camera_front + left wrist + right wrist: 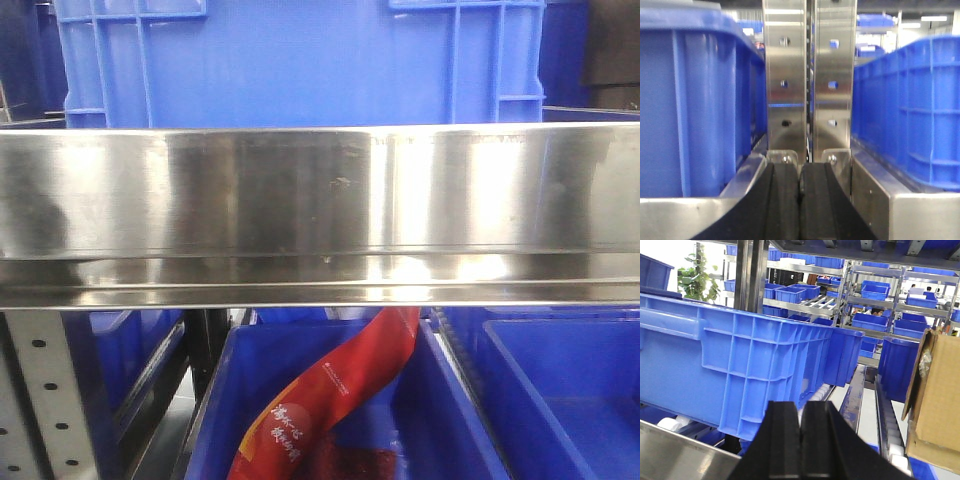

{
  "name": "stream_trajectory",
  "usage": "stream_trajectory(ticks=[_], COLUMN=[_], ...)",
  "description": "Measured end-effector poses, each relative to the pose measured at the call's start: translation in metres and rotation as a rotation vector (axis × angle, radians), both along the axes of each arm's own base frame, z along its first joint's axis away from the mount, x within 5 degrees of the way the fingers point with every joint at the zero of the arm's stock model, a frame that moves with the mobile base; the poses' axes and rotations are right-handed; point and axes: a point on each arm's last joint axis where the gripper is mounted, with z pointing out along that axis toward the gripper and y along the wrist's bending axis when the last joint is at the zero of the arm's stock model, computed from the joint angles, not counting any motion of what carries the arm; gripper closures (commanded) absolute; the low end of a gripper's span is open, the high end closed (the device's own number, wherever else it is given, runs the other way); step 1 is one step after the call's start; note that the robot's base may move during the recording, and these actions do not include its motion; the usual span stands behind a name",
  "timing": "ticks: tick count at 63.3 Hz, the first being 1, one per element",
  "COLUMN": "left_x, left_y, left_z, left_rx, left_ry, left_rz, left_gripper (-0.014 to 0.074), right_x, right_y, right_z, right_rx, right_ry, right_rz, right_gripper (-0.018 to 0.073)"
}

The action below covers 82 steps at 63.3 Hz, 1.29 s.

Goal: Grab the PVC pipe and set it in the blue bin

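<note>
No PVC pipe shows in any view. In the front view a blue bin stands on the steel shelf rail, and another blue bin below holds a red packet. Neither gripper shows in the front view. My left gripper is shut and empty, pointing at a steel upright between two blue bins. My right gripper is shut and empty, in front of a large blue bin on a roller shelf.
A cardboard box stands at the right of the right wrist view, beside roller tracks. A third blue bin sits low right in the front view. More shelves with blue bins fill the background.
</note>
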Motion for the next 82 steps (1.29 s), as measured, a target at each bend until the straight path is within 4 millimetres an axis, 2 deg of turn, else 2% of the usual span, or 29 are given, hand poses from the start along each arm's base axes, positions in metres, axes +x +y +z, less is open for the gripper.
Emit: stream_trajectory(ticks=[82], left_x=[0.0004], left_y=[-0.0001], left_z=[-0.0033], left_rx=[-0.002], left_ry=[0.036], left_rz=[-0.002], left_gripper=[0.0707], right_x=[0.0], right_y=[0.0], right_z=[-0.0002], right_rx=[0.0], right_ry=[0.002], right_rz=[0.0], right_gripper=[0.0721])
